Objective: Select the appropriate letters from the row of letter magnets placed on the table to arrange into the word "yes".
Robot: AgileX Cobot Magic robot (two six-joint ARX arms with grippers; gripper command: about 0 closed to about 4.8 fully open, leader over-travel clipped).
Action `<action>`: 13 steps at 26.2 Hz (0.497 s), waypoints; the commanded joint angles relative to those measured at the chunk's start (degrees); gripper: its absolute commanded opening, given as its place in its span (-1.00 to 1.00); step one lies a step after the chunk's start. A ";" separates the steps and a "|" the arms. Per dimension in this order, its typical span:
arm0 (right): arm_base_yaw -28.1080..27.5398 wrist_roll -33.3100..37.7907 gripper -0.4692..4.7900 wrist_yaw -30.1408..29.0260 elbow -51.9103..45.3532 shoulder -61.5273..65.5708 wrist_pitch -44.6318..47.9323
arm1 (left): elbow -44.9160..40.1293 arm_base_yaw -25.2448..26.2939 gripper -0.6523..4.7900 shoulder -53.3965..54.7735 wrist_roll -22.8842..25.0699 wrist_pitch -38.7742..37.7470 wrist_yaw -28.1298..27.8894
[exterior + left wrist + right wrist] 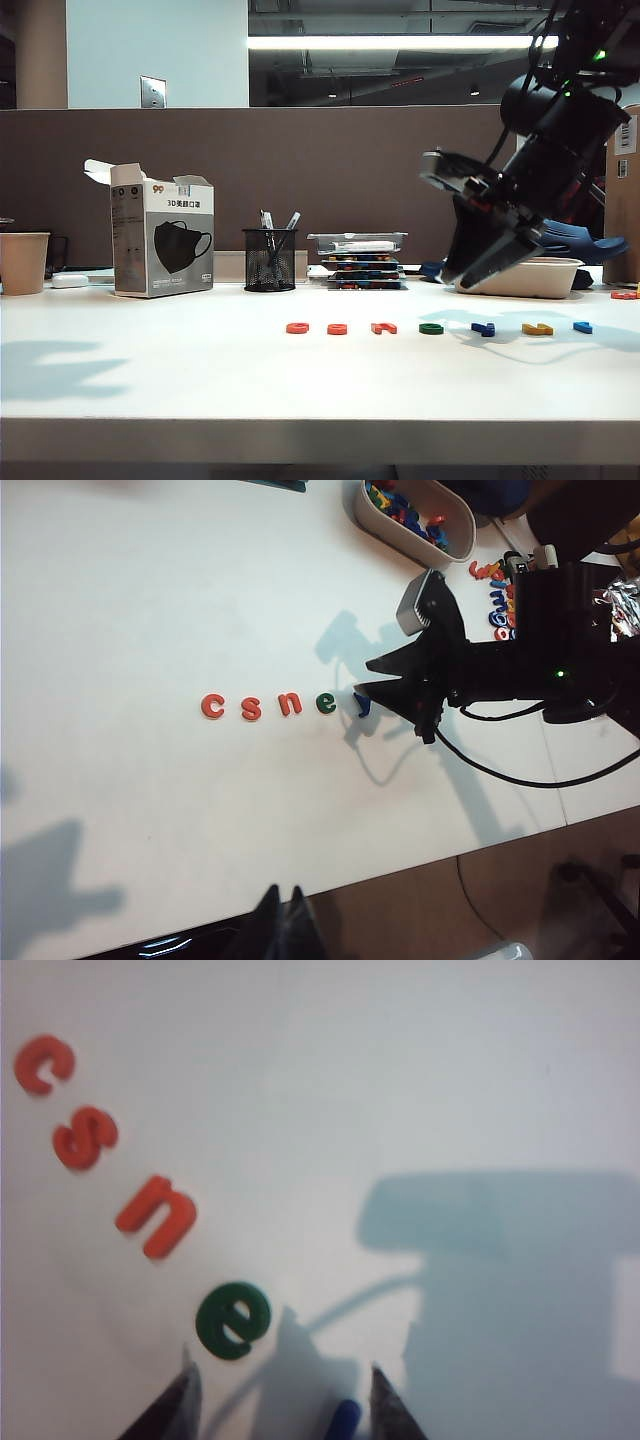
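Exterior view: the table (150,390) lies wide and bare before the magnet row (431,328), its front edge well off. The right gripper (470,277) hangs above the blue Y (484,329), fingers (178,1410) spread, nothing held. The left gripper (281,920) sits off the near edge; fingers unclear.

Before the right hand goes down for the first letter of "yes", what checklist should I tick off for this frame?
1. Right hand open: ok, fingers apart, nothing between them.
2. Right hand lined up with the dark blue y: ok, it hovers just above, the y showing between the fingertips in the right wrist view.
3. Green e clear of the fingers: cannot tell, it lies close beside one.
4. Orange s untouched in the row: ok.
5. Left hand out of the way: ok, near the table edge.
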 commanded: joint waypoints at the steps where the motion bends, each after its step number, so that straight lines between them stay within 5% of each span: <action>1: 0.09 -1.88 -0.01 1.16 0.24 0.48 -1.51 | 0.20 -0.04 -0.78 -0.13 0.22 0.44 -0.17; 13: 0.09 -5.77 -0.02 2.62 0.26 2.27 -2.16 | 0.20 -0.04 -0.78 -0.13 0.22 0.46 -0.15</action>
